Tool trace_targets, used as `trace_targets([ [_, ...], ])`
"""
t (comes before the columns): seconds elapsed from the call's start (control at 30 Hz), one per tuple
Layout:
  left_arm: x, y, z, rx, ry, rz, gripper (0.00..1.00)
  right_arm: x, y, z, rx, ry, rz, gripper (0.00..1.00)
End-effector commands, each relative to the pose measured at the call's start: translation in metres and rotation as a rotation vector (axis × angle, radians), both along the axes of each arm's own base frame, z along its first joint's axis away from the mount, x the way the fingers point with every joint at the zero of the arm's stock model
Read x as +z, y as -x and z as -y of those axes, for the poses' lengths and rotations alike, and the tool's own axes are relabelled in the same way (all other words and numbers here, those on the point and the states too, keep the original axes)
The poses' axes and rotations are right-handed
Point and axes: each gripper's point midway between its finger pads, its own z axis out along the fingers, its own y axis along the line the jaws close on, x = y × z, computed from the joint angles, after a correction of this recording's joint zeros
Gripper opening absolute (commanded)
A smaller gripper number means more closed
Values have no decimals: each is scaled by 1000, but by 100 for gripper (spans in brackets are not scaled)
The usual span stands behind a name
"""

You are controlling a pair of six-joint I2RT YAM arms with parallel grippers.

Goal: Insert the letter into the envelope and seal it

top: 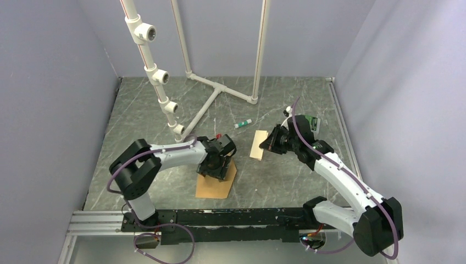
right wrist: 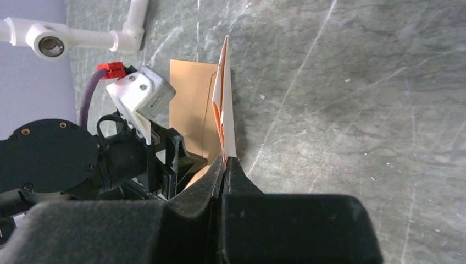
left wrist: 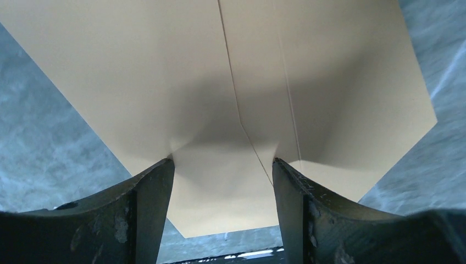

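The kraft-brown envelope (top: 213,186) lies flat on the table in front of the left arm. My left gripper (top: 218,165) is down on it, open. In the left wrist view the envelope (left wrist: 165,82) fills most of the frame, and my left gripper (left wrist: 222,163) has both fingertips (left wrist: 165,168) resting on the paper, wide apart. To the right, the pale letter (top: 257,145) hangs in my right gripper (top: 270,141). In the right wrist view the letter (right wrist: 228,121) shows edge-on and folded, with my right gripper (right wrist: 224,160) shut on its near edge. The envelope (right wrist: 189,99) lies beyond it.
A small glue stick (top: 243,124) lies on the marble table behind the letter. A white pipe frame (top: 218,88) stands at the back, with a jointed pipe (top: 159,77) rising on the left. Purple walls enclose three sides. A black rail (top: 236,215) runs along the near edge.
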Motion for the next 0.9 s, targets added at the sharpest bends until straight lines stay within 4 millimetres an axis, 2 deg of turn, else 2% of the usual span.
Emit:
trace_targets([
  [0.0,-22,-20,39,4,63,1,69,1,-2,19,-39,59,34,0],
  [0.1,-16,-26,52,1,89,2,69,-2,1,26,-41,49,30,0],
  [0.27,19,-41,69,-35,160,71,71,-5,7,17,20,-21,26,0],
  [0.37,42,-48,62,-30,152,136,73,0,11,0,86,-111,30,0],
  [0.47,55,-51,46,2,127,189,74,10,11,-20,140,-208,48,0],
  [0.63,45,-43,13,113,119,147,69,1,6,-44,149,-257,28,0],
  [0.8,35,-43,-1,162,174,87,67,-27,-1,-55,133,-251,-41,0],
  [0.87,25,-39,-7,163,148,64,64,-40,-1,-60,137,-235,-73,0],
])
